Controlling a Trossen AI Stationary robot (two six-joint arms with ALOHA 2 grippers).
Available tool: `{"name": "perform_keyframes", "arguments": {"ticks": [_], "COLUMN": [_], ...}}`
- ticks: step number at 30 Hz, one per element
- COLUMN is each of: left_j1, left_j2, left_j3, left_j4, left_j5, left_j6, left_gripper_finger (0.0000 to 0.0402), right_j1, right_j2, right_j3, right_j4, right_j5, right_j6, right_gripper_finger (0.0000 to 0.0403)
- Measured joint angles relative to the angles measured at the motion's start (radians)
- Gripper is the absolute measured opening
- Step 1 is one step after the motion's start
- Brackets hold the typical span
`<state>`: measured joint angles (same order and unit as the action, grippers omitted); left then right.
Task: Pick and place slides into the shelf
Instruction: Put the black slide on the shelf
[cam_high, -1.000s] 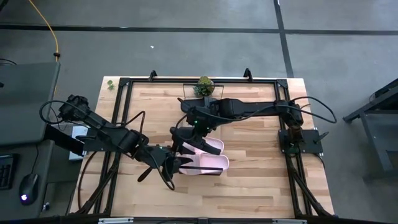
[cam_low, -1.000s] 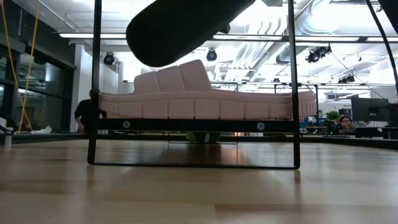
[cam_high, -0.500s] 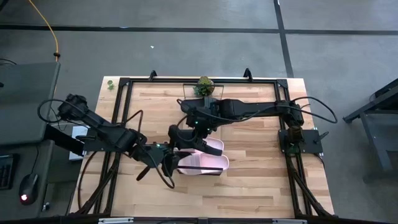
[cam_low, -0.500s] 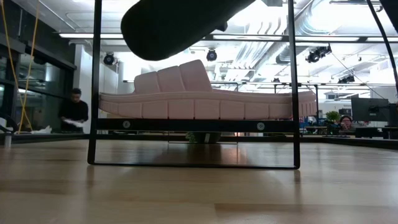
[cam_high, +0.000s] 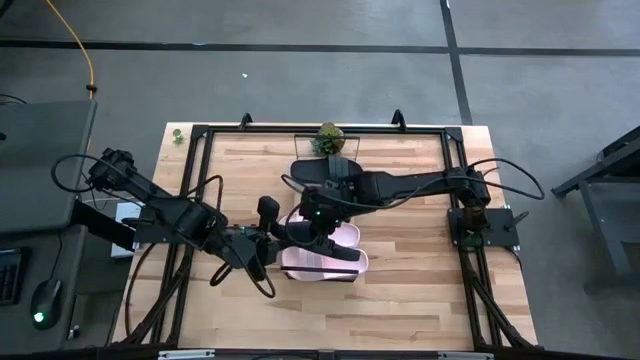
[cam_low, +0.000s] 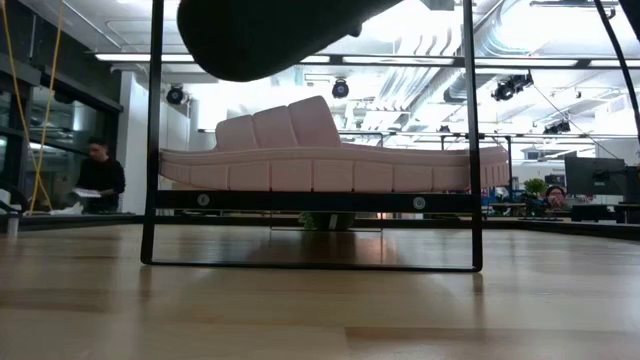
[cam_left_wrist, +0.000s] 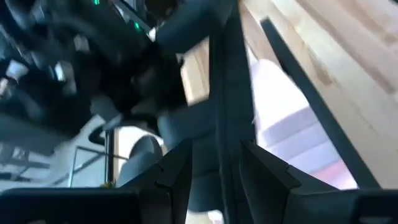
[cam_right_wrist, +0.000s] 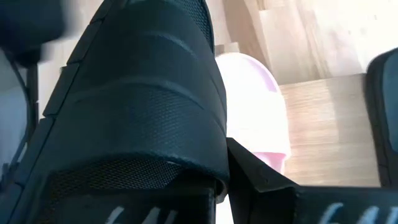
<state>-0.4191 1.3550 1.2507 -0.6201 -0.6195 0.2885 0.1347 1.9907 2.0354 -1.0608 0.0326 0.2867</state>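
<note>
The left arm is shifting left over the last second: the right gripper is now sitting over the pink slides, and the left gripper is pulling back from their left end, carrying the black slide along. In the low view the dark shape overhead is drifting left too.

The right gripper is clamped fully shut on a black slide, strap filling the right wrist view, with one pink slide just beyond it. The left gripper's jaws are standing partly open and gripping the edge of the same black slide, seen between its fingers.

The two pink slides are lying side by side on the shelf, which is standing mid-table; the low view is showing one resting on the board.

Judgement: pink pair is done, one black slide is airborne but not yet placed. The shelf top is looking crowded, so the black ones probably need the lower level or the free space beside the pinks. Collision risk between the two arms is looking real, as they're working close together.
</note>
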Motion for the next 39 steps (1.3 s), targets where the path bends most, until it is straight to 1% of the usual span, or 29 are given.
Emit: {"name": "perform_keyframes", "arguments": {"ticks": [5, 7, 11, 15, 18, 20, 24, 29, 32, 39], "left_j1": [-0.002, -0.002, -0.002, -0.003, -0.001, -0.001, -0.001, 0.001, 0.000, 0.000], "left_j2": [0.002, 0.002, 0.002, 0.002, 0.001, 0.001, 0.001, 0.002, 0.002, 0.002], "left_j3": [0.000, 0.000, -0.001, -0.001, 0.000, 0.000, 0.000, -0.001, -0.001, -0.001], "left_j4": [-0.060, -0.089, -0.126, -0.147, -0.179, -0.207, -0.223, -0.265, -0.280, -0.250], "left_j5": [0.020, 0.027, 0.034, 0.074, 0.067, 0.054, 0.012, -0.020, -0.021, -0.016], "left_j6": [-0.039, -0.054, -0.085, -0.125, -0.158, -0.187, -0.220, -0.253, -0.271, -0.271], "left_gripper_finger": [0.0120, 0.0131, 0.0177, 0.0227, 0.0249, 0.0255, 0.0254, 0.0234, 0.0223, 0.0203], "right_j1": [0.011, 0.013, 0.017, 0.017, 0.018, 0.021, 0.030, 0.041, 0.047, 0.048], "right_j2": [0.000, 0.000, -0.003, -0.012, -0.019, -0.024, -0.029, -0.031, -0.031, -0.031], "right_j3": [0.000, 0.000, 0.000, 0.000, 0.000, 0.000, 0.000, 0.000, 0.000, 0.000], "right_j4": [0.004, 0.003, 0.003, -0.004, -0.001, -0.001, -0.001, 0.009, 0.010, 0.039], "right_j5": [-0.007, -0.012, -0.016, -0.018, -0.018, -0.017, -0.017, -0.026, -0.026, -0.025], "right_j6": [0.000, 0.000, 0.002, 0.002, 0.004, 0.004, 0.018, 0.019, 0.019, 0.018], "right_gripper_finger": [0.0000, 0.0000, 0.0000, 0.0000, 0.0000, 0.0000, 0.0000, 0.0000, 0.0000, 0.0000]}}
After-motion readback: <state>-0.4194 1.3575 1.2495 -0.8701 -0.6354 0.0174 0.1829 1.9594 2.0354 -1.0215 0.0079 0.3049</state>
